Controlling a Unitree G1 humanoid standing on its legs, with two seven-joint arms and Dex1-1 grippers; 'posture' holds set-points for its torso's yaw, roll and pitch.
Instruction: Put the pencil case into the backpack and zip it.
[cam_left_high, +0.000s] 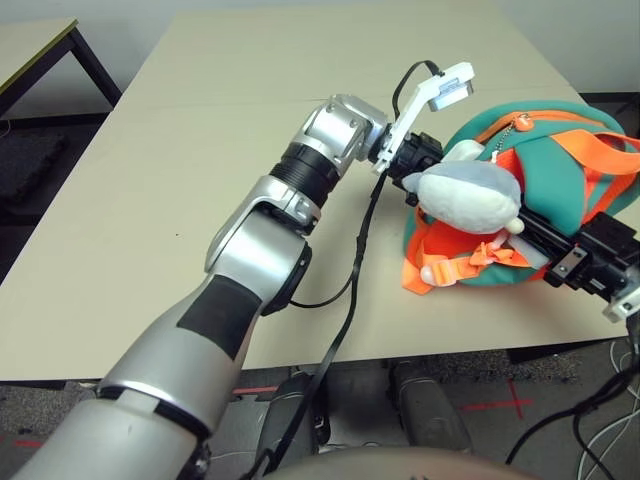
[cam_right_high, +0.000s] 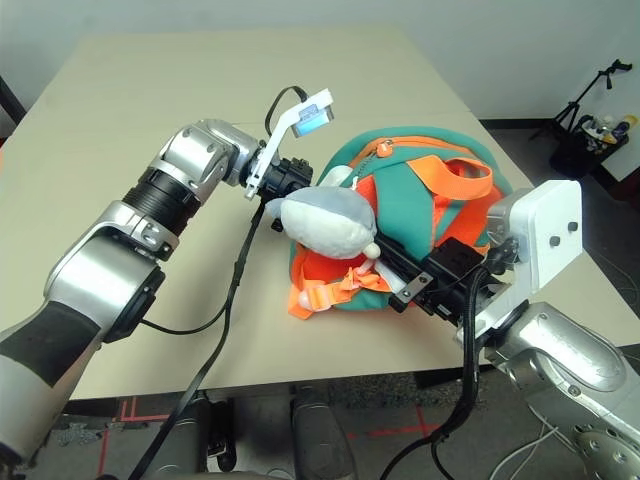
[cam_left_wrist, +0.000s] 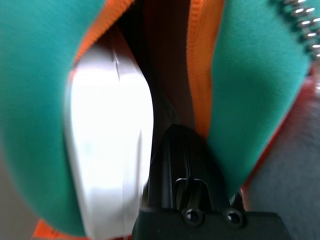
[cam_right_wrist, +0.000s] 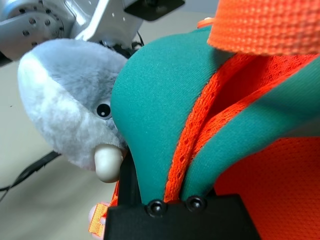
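Left gripper (cam_left_wrist: 192, 165): fingers clenched together, pushed into the open mouth of the backpack (cam_right_high: 420, 215), between orange zipper trim and teal fabric. Pencil case (cam_left_wrist: 112, 145) sits inside the opening, right beside the left fingers, white face toward the camera; whether the fingers pinch it I cannot tell.

Right gripper (cam_right_high: 385, 262): fingers nearly shut, grasping a fold of the backpack's teal fabric and orange mesh edge (cam_right_wrist: 190, 150) on the near side, reaching in level from the robot's right.

Plush fish (cam_right_high: 325, 220), grey and white, lies on top of the backpack's near-left side, over the right fingers and just beside the left wrist.

Backpack rests on its side near the right front part of the table (cam_left_high: 200, 130), orange straps (cam_left_high: 590, 150) facing up.

Surface: pale beige tabletop, matte, with a black cable (cam_left_high: 350, 290) trailing across it and over the front edge. A second table corner (cam_left_high: 40, 45) stands at far left. Floor is dark grey carpet with red tape crosses (cam_left_high: 500, 405); a tripod (cam_right_high: 590, 85) stands at far right.
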